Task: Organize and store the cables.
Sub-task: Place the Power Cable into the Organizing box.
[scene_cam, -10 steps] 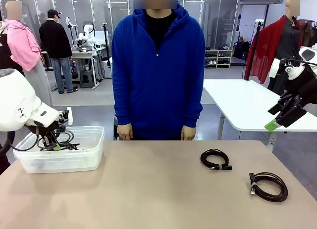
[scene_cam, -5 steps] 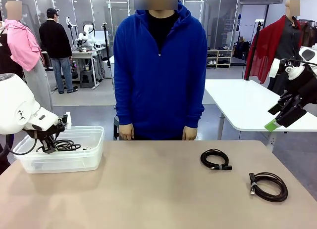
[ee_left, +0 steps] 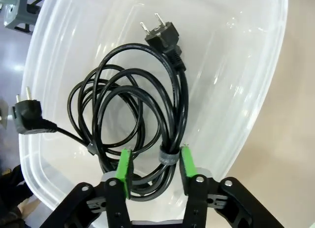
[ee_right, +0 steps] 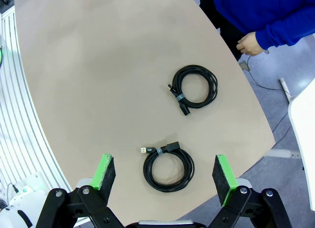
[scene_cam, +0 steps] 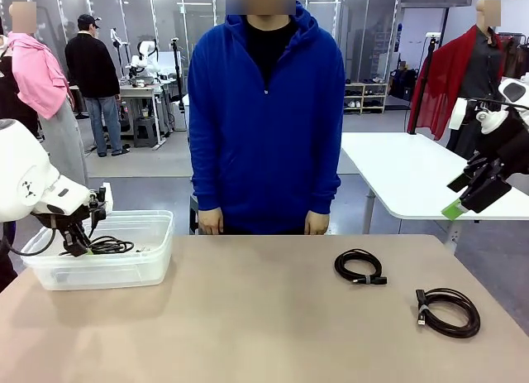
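**CABLE STORAGE: LEFT GRIPPER OVER BIN, TWO COILS ON DESK**

**Left side.** The left gripper [ee_left: 155, 168] hangs over a clear plastic bin [ee_left: 266, 65] at the left end of the desk [scene_cam: 248, 317]. Its jaws stand apart. A coiled black power cable [ee_left: 162, 90] lies on the bin floor. The near part of the coil, bound with a grey strap [ee_left: 167, 155], runs between the two green pads [ee_left: 123, 170]. The left wrist view does not show whether a pad touches the cord. One plug [ee_left: 160, 33] rests toward the far wall of the bin and a second plug [ee_left: 27, 117] lies at the side wall. In the front view the black left gripper covers part of the bin's left end.

**Right side.** The right gripper [ee_right: 165, 176] is raised well above the desk off its right edge, jaws wide apart and holding nothing. Below it, two coiled cables lie on the right half of the desk, well apart from the bin. The nearer coil [ee_right: 169, 168] sits close to the desk edge. The farther coil [ee_right: 194, 86] lies nearer the middle of the desk.

**Surroundings.** A person in a blue hooded top [scene_cam: 264, 110] stands at the far edge of the desk with both hands [scene_cam: 209, 222] hanging down. A white table [scene_cam: 413, 172] stands behind on the right.
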